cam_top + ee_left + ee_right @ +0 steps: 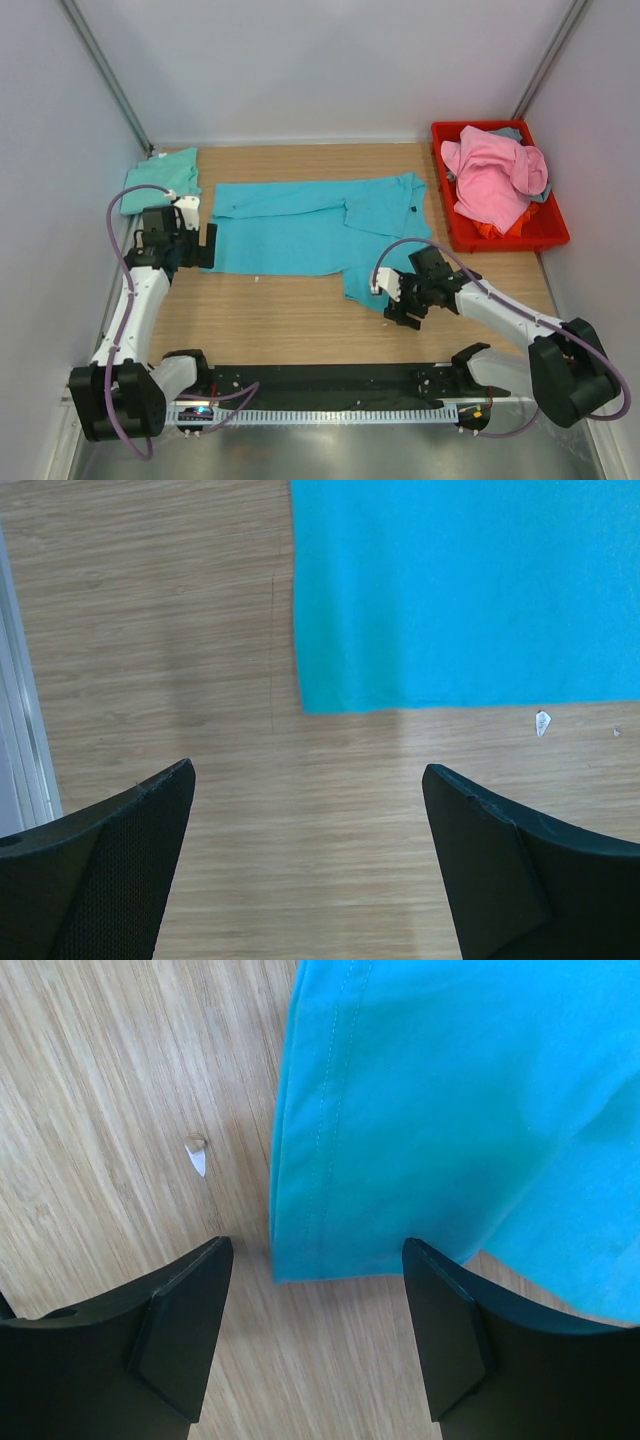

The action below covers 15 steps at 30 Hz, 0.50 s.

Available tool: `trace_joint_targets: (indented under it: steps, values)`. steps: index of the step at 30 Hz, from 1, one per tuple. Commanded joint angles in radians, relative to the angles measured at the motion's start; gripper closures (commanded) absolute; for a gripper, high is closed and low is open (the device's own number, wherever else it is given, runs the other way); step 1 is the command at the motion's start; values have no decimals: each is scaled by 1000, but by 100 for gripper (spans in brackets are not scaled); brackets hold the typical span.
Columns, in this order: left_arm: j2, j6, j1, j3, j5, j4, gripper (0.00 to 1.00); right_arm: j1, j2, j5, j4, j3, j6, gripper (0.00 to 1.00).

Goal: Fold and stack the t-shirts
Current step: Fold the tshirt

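A turquoise-blue t-shirt (310, 225) lies spread across the middle of the wooden table, partly folded. A folded mint-green t-shirt (160, 180) lies at the back left. A pink t-shirt (495, 180) is heaped in the red bin over a grey-blue one (508, 133). My left gripper (205, 245) is open at the turquoise shirt's left edge; its near-left corner (330, 695) lies just ahead of the jaws. My right gripper (397, 300) is open at the shirt's near-right sleeve, whose hem corner (300, 1260) lies between the fingertips (205, 1270).
The red plastic bin (545, 235) stands at the back right against the wall. White walls close in on three sides. A small white scrap (197, 1157) lies on the wood by the sleeve. A black strip (330, 385) runs along the near edge.
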Motion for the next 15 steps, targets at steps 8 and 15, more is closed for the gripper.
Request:
trace_joint_targets:
  steps: [8, 15]
  values:
    - [-29, 23, 1, 7, -5, 34, 4, 6, 162, 76, 51, 65, 27, 49]
    - [0, 88, 1, 21, -91, -21, 4, 6, 136, 93, 0, 68, 40, 50]
